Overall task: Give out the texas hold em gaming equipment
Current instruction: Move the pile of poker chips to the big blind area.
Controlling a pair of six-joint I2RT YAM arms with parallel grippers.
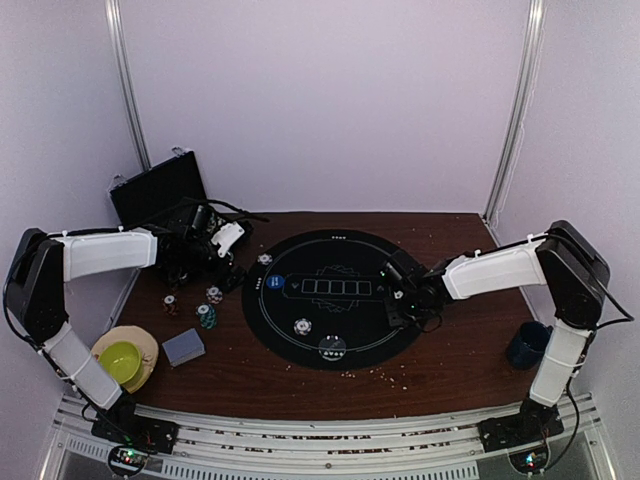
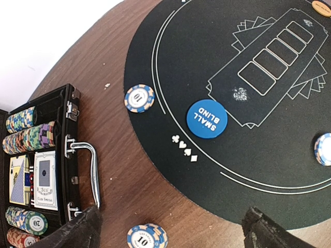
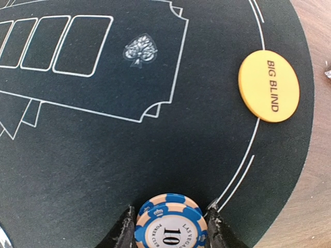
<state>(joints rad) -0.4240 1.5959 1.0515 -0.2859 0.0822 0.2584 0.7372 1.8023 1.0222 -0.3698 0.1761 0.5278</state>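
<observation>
Squarely between the right gripper's point(image 3: 170, 231) fingers lies a short stack of blue-and-cream chips with a 10 on top, flat on the black round mat point(image 3: 103, 155) near its right-hand rim and just inside the white border lines. The jaws are drawn in about halfway, with a pad against each side of the stack, so they have closed onto it while it rests on the felt. Apart from it, further along the same rim, the yellow BIG BLIND disc point(image 3: 269, 85) sits across the outer white line. Across the mat's printed row of 5 card boxes, the blue SMALL BLIND disc point(image 2: 207, 118) lies inside the border on the left side. Another blue-and-cream chip point(image 2: 139, 98) overlaps the mat's edge nearby. A white disc point(image 1: 332, 347) and a pale chip point(image 1: 302, 326) rest on the mat's near part. On the bare wooden table point(image 1: 440, 360) left of the mat stand a few small chip stacks point(image 1: 206, 315) and, nearer the arms, the grey-blue deck of cards point(image 1: 183, 346). The left gripper point(image 2: 173, 232) hangs over the wood between mat and case, jaws spread as wide as they go and holding nothing. A short stack of blue chips point(image 2: 147, 236) lies on the table below it, close to 1 finger. The black hinged case point(image 2: 72, 155) is open, showing rows of chips and 2 card packs. A green bowl point(image 1: 120, 358) sits at the near left and a dark blue mug point(image 1: 527, 345) at the near right.
</observation>
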